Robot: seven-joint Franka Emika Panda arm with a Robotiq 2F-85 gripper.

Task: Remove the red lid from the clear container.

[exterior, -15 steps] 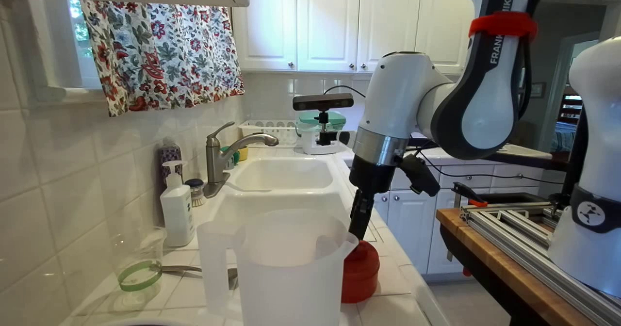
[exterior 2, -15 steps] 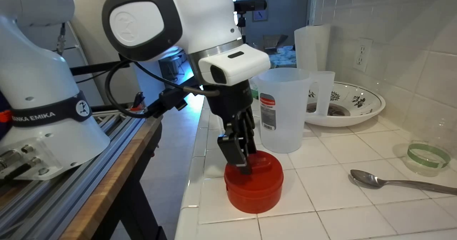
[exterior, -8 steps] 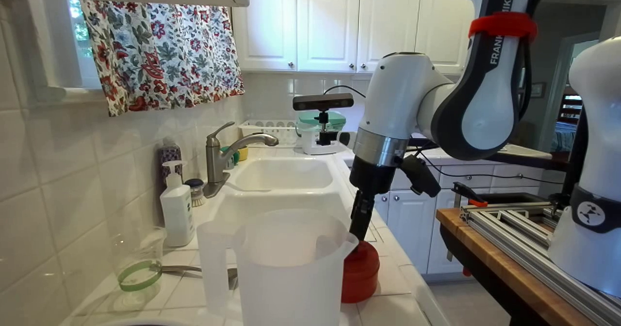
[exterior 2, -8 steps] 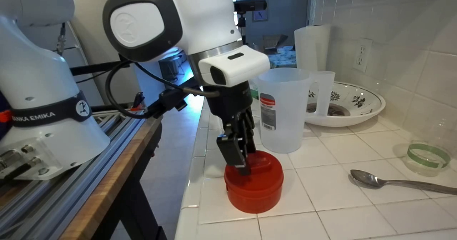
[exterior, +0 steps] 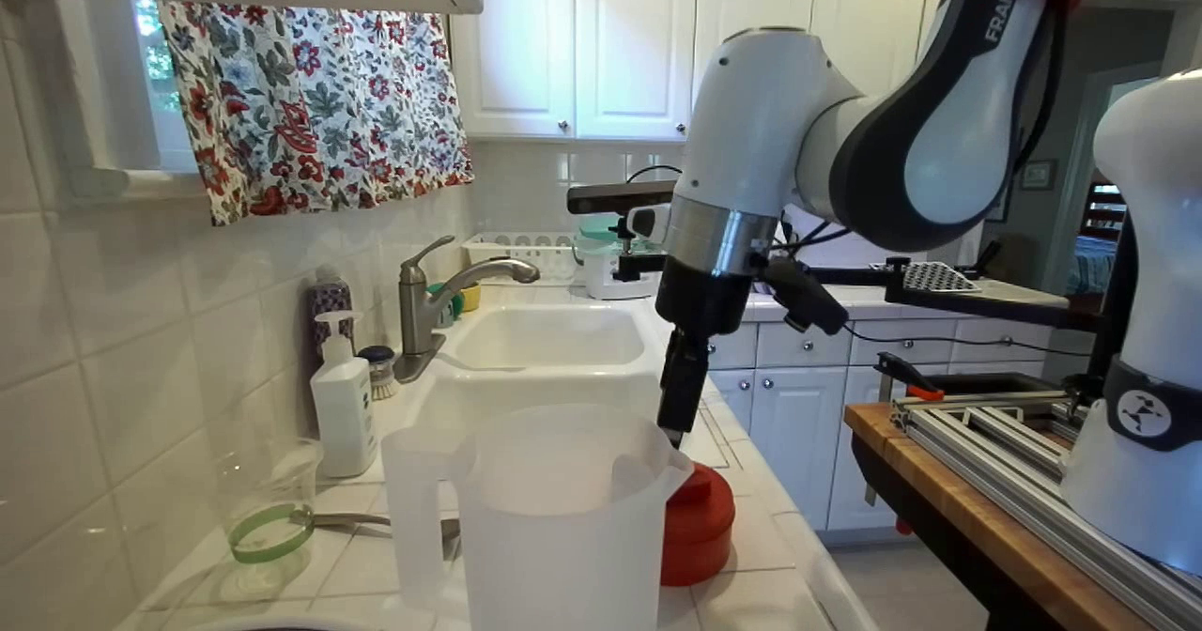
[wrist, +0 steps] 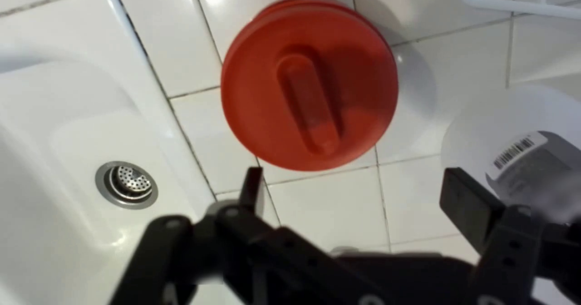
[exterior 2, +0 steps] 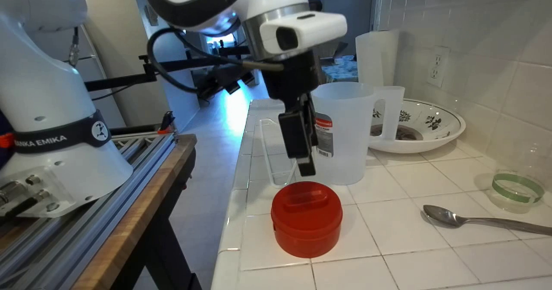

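With gripper point(wrist: 361, 196) spread wide apart, clear of the lid point(wrist: 290, 100) down below, with the jug point(exterior 2: 349, 139) near it.

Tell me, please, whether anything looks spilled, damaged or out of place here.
I see nothing spilled or damaged. One oddity, given the task: the round red plastic lid stands on the white tiled counter, apart from the translucent plastic pitcher, whose mouth is uncovered.

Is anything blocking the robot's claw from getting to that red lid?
Nothing visible. The open gripper hangs higher than the red lid and apart from it, and nothing lies on the lid. The clear container stands beside the lid, not between the two.
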